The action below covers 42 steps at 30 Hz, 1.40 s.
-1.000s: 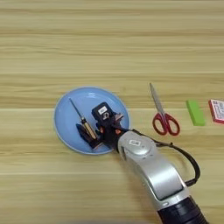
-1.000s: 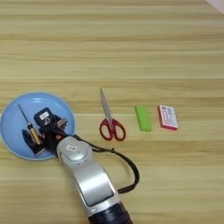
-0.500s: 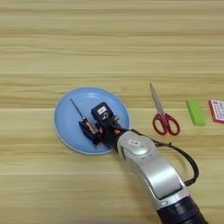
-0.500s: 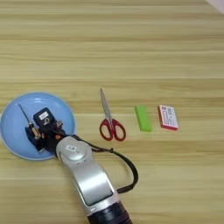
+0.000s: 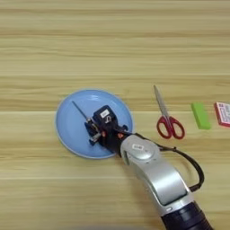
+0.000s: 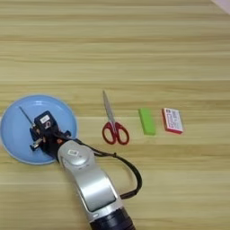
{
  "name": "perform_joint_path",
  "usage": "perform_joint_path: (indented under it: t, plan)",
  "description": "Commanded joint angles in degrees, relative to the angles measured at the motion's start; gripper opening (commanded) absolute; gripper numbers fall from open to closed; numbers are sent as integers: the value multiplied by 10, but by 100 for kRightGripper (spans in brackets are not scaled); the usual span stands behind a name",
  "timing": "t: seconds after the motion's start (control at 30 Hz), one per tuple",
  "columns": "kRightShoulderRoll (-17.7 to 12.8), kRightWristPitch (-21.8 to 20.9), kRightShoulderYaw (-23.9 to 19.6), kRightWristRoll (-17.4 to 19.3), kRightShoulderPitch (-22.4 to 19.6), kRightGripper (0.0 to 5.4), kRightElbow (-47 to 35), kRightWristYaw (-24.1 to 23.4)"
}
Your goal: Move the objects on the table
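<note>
Round light-blue plate (image 5: 67, 130) lying flat on the light wood-grain table (image 5: 112, 40), left of centre; inside it, a small screwdriver (image 5: 81, 111) with a thin dark shaft slanting up and to the left across the blue surface, handle end hidden under the black fingers. Right gripper (image 5: 95, 130) reaching in over the plate's right half, silver forearm (image 5: 157, 175) entering from the bottom edge; fingers set narrow about the handle end of the screwdriver, though actual contact cannot be told from either view. Red-handled scissors (image 5: 167, 117) resting closed on the bare wood to the right of the plate, well apart from it, blades pointing up and away, red loops nearest the bottom; just beyond, a small bright-green block (image 5: 200, 115), upright rectangle, lying flat; beside that, near the right edge, a small red-and-white card-like box (image 6: 172, 120), close to the block but not touching.
</note>
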Motion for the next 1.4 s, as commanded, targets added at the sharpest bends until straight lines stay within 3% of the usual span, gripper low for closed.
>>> perform_joint_path:
  t: [0.03, 0.37, 0.93, 1.17, 1.4]
  plan:
    - [-3, 0, -13, -1, -4, 105, -7, -9]
    - [7, -2, -23, 8, -2, 89, -17, -12]
    - [22, 16, -63, 45, 4, 88, -118, -19]
    - [16, 27, -101, 58, -4, 88, -147, -23]
    - [-2, 32, -167, 74, -16, 88, -153, -25]
